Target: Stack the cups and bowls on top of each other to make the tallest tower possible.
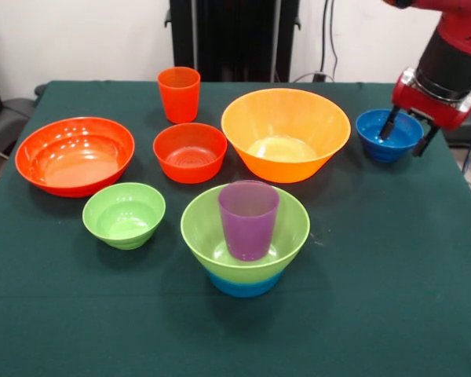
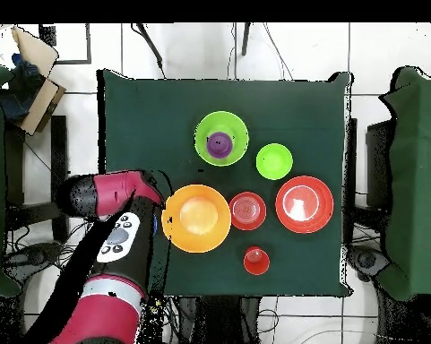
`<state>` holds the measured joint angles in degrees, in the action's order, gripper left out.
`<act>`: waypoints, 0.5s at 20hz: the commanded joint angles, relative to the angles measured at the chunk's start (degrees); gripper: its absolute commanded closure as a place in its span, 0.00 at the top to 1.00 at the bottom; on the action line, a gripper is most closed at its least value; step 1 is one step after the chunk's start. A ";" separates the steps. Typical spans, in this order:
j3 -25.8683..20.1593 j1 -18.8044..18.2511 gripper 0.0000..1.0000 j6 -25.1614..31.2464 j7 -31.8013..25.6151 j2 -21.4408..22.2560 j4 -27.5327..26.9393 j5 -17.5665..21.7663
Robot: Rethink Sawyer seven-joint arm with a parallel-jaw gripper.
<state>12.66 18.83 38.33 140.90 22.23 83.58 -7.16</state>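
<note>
The tower stands at the front middle: a light green bowl point(image 1: 198, 229) nested on a light blue bowl point(image 1: 244, 285), with the purple cup point(image 1: 249, 219) upright inside it; it also shows in the overhead view point(image 2: 237, 134). My gripper point(image 1: 407, 133) is open at the far right, over the dark blue bowl point(image 1: 377, 138), one finger inside it and one outside its right rim. The bowl rests on the table. The orange-red cup point(image 1: 179, 94) stands at the back. The yellow cup is out of view.
A large yellow-orange bowl point(image 1: 286, 133), a medium red-orange bowl point(image 1: 190, 151), a large red-orange bowl point(image 1: 74, 155) and a small light green bowl point(image 1: 124, 214) sit singly on the green tablecloth point(image 1: 392, 298). My arm point(image 2: 120, 242) covers the dark blue bowl in the overhead view.
</note>
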 commanded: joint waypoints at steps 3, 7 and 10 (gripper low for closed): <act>-9.05 -2.91 1.00 -4.85 6.15 0.09 8.64 -4.58; -11.64 -4.32 1.00 -7.26 4.70 0.51 11.17 -6.02; -13.28 -5.03 1.00 -8.70 4.11 0.35 11.53 -6.64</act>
<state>9.06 15.54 35.42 140.90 22.24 90.09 -11.29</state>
